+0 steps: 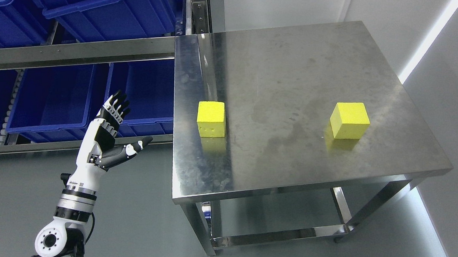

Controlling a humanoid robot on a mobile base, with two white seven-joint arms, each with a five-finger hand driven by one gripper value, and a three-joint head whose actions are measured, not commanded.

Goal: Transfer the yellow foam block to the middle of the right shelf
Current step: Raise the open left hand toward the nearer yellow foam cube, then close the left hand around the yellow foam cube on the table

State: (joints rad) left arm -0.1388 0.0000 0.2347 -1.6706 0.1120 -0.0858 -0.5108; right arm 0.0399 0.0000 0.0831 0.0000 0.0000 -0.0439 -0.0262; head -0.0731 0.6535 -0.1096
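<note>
Block (211,118) sits near the bench (288,61) left edge; left hand (114,131), fingers spread and empty, should reach over and close squarely across its sides.

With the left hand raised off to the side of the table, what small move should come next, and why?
Probably swing the left hand rightward over the table edge toward the nearer yellow block. The hand is open, holds nothing, and is left of the tabletop, apart from both blocks; the other yellow block sits farther right.
</note>
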